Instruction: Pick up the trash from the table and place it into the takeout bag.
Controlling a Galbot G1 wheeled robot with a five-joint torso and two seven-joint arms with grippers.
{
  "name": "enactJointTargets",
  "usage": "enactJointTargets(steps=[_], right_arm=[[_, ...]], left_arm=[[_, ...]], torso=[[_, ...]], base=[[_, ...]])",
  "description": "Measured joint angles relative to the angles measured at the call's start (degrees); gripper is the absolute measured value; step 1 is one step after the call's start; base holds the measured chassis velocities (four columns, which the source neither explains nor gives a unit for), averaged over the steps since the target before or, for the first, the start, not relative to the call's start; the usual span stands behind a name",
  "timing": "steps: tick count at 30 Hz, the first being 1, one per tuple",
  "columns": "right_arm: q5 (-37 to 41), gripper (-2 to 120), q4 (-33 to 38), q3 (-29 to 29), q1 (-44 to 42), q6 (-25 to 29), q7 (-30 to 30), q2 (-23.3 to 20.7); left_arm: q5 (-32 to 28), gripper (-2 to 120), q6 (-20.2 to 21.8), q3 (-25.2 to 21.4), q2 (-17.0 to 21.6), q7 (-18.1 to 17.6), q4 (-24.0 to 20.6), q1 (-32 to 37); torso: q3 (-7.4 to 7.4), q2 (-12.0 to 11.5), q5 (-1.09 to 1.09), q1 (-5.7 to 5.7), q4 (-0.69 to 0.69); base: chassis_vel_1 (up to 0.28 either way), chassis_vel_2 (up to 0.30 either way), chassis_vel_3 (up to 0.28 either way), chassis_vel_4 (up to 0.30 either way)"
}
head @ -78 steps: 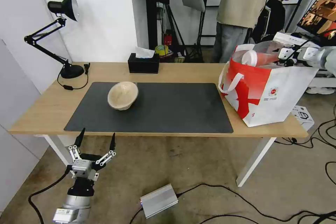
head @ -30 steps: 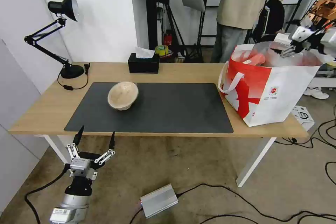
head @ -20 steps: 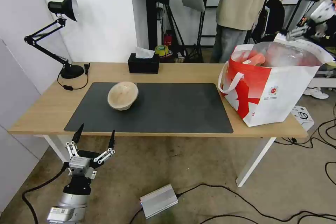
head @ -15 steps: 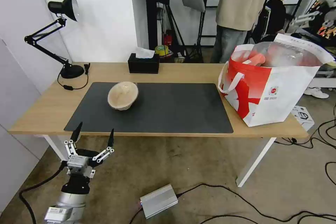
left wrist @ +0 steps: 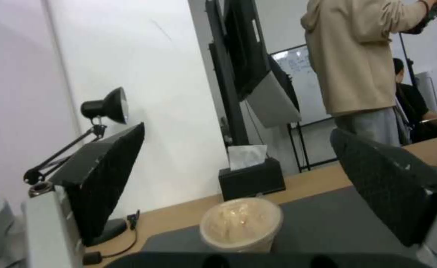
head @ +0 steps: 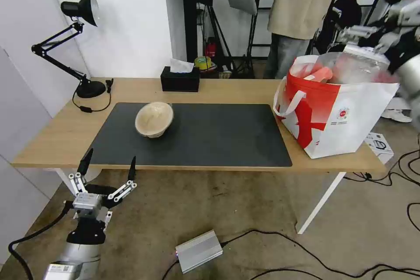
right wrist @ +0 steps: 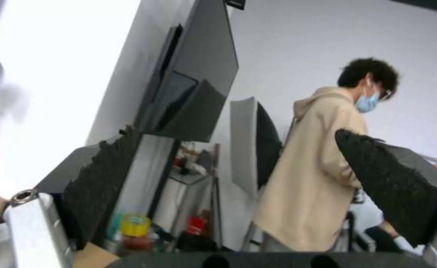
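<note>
Left claw point(head: 107, 162) spread below table point(head: 218, 89) edge; right claw point(right wrist: 238, 175) spread, empty.

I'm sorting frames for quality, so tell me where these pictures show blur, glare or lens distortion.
Head view: the right pincer and its arm are smeared by motion blur above the red-and-white takeout bag, whose foil lining glares; the light-wood table edges bow slightly. Left wrist view: the beige pulp bowl is soft. Right wrist view: the bright wall washes out.
</note>
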Motion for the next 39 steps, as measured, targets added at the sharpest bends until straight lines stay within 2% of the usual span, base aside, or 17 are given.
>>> enactJointTargets(steps=[5,6,9,14,17,23,26,34,39], right_arm=[[-2.9,100,3.3,3.8,-9.3,3.4,-0.1,6.4],[-2.9,100,3.3,3.8,-9.3,3.4,-0.1,6.4],[-6.2,100,5.7,5.3,-16.2,6.5,-0.3,11.2],[-9.3,100,7.3,5.7,-20.8,9.1,-0.5,14.8],[-12.2,100,8.6,6.0,-24.3,10.6,-1.1,18.6],[-15.5,100,9.8,5.7,-28.4,12.2,-2.9,22.9],[-19.1,100,10.0,4.4,-31.2,13.6,-4.2,26.5],[-24.9,100,9.5,2.6,-35.0,16.3,-5.6,31.1],[-26.0,100,9.4,2.5,-36.7,17.2,-6.5,32.4]], left_arm=[[0.7,100,0.8,0.6,0.1,0.0,-0.3,-0.4],[0.7,100,0.8,0.6,0.1,0.0,-0.3,-0.4],[1.4,100,1.3,1.5,0.0,-0.1,-0.5,-0.7],[1.8,100,1.6,2.0,0.0,-0.1,-0.5,-1.1],[2.0,100,2.1,2.3,0.0,-0.2,-0.5,-1.3],[2.1,100,2.6,2.7,0.0,-0.2,-0.4,-1.8],[2.2,100,2.8,2.9,0.0,-0.1,-0.1,-2.4],[2.2,100,3.3,2.9,0.1,-0.1,0.6,-3.0],[2.1,100,3.3,3.3,0.1,-0.1,1.5,-3.3]], torso=[[0.0,0.0,-0.01,0.0,-0.01],[0.0,0.0,-0.01,0.0,-0.01],[0.0,0.0,-0.01,-0.01,0.0],[-0.01,0.0,-0.01,-0.01,-0.01],[-0.01,0.0,-0.01,-0.01,0.0],[-0.01,0.0,-0.01,-0.01,0.01],[-0.01,0.0,0.0,-0.01,-0.01],[-0.01,0.0,-0.01,0.0,0.0],[-0.01,0.0,-0.01,0.0,0.0]], base=[[0.0,0.0,0.0,0.0],[0.0,0.0,0.0,0.0],[0.0,0.0,0.0,0.0],[0.0,0.0,0.0,0.0],[0.0,0.0,0.0,0.0],[0.0,0.0,0.0,0.0],[0.0,0.0,0.0,0.0],[0.0,0.0,0.0,0.0],[0.0,0.0,0.0,0.0]])
